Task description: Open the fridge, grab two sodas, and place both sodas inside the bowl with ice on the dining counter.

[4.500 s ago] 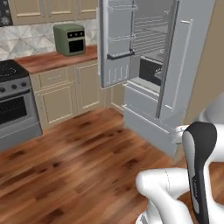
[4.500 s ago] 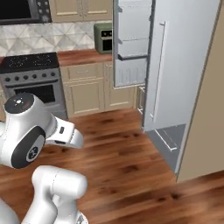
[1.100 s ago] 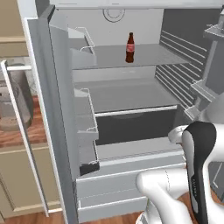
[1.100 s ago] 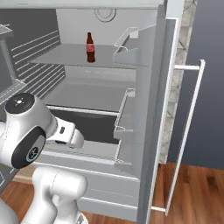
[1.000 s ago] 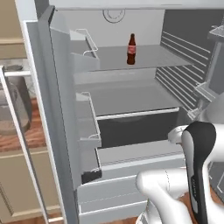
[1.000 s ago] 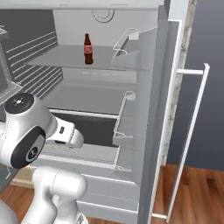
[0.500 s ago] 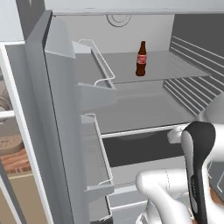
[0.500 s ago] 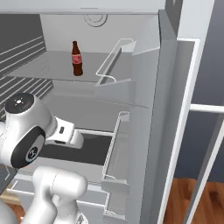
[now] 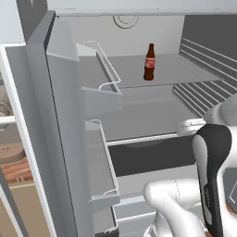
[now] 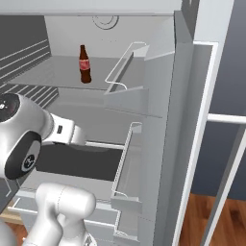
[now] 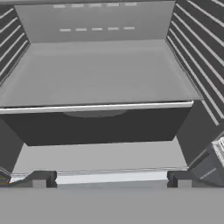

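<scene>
Spread wide and holding nothing, the gripper (image 11: 111,181) looks straight into the open fridge (image 9: 60,120), its two dark finger tips rising far apart at the bottom of the hand view, level with a lower glass shelf (image 11: 96,74) and the dark compartment beneath it. One soda (image 9: 149,62) stands upright on the upper shelf (image 9: 185,69), near its front edge and roughly midway between the shelf's left and right edges; from the right base view the same bottle (image 10: 85,64) sits well above and behind the arm's wrist. Both doors stand swung out, the left door's wire-railed bins (image 9: 99,88) close beside the camera, so the opening step looks finished. What remains, by my reckoning, is nearly everything else: the visible bottle is not yet grasped, a second bottle cannot be made out on these shelves (it may be hidden by a door bin or the arm), and the carrying to the ice bowl on the dining counter has not begun. Next the hand would need to rise to the upper shelf.
</scene>
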